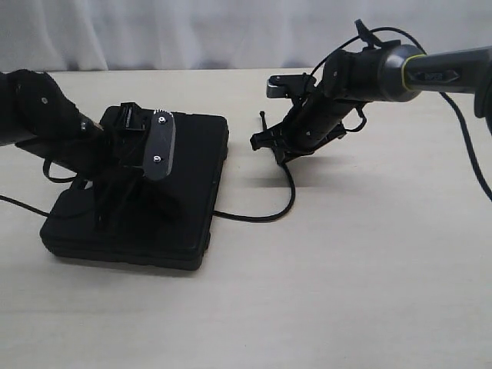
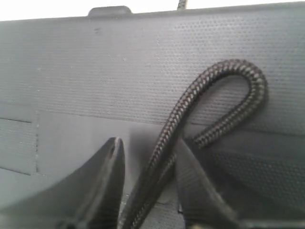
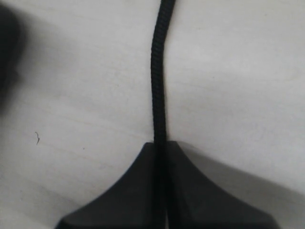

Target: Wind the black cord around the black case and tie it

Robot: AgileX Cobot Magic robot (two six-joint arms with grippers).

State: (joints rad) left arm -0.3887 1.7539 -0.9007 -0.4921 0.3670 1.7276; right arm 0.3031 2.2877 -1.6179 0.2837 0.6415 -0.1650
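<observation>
Black cord [image 3: 159,71] looks light and floppy, so grab near the bend: right pincer [image 3: 161,145] clamps it above the counter [image 1: 346,292], left pincer [image 2: 148,143] sits open around its loop on the black case [image 1: 192,154].

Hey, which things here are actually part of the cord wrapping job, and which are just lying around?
Part of the job: case; cord; left gripper, open with the cord between its fingers; right gripper, shut on the cord.
Just there: table.
</observation>
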